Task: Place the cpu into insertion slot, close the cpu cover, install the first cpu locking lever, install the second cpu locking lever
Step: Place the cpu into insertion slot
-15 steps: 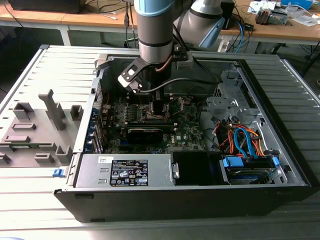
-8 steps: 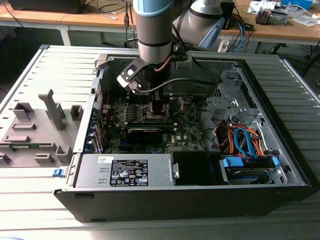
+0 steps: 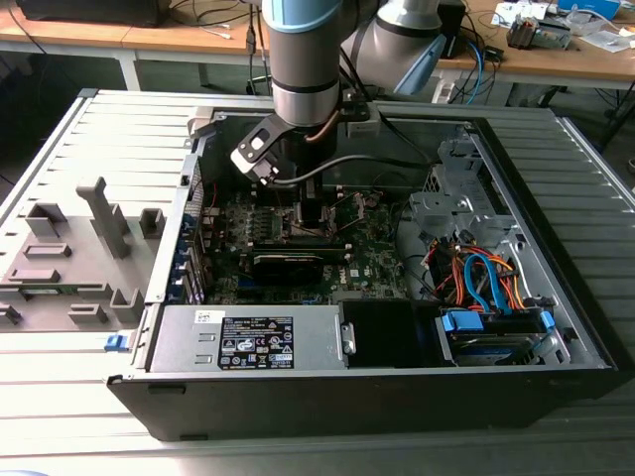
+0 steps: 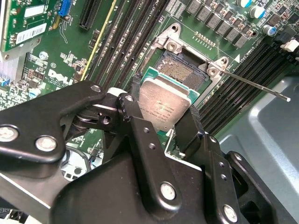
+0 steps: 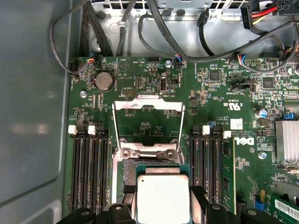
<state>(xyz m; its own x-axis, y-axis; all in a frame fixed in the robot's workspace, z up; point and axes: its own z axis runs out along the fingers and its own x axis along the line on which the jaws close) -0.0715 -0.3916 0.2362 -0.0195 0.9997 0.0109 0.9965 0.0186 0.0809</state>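
Exterior view: hung with the gripper [image 3: 310, 220] low over the motherboard [image 3: 382, 253]. Second wrist view: clamped the cpu [image 4: 166, 105] between both fingers [image 4: 140, 123], just over the insertion slot [image 4: 184, 70]. First wrist view: found the cpu cover [image 5: 148, 103] raised open beyond it.

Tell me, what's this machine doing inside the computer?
A robot arm reaches into an open computer case. Its gripper is shut on the cpu, holding it at the insertion slot on the motherboard; whether it is seated yet is unclear. The cpu cover stands flipped open.
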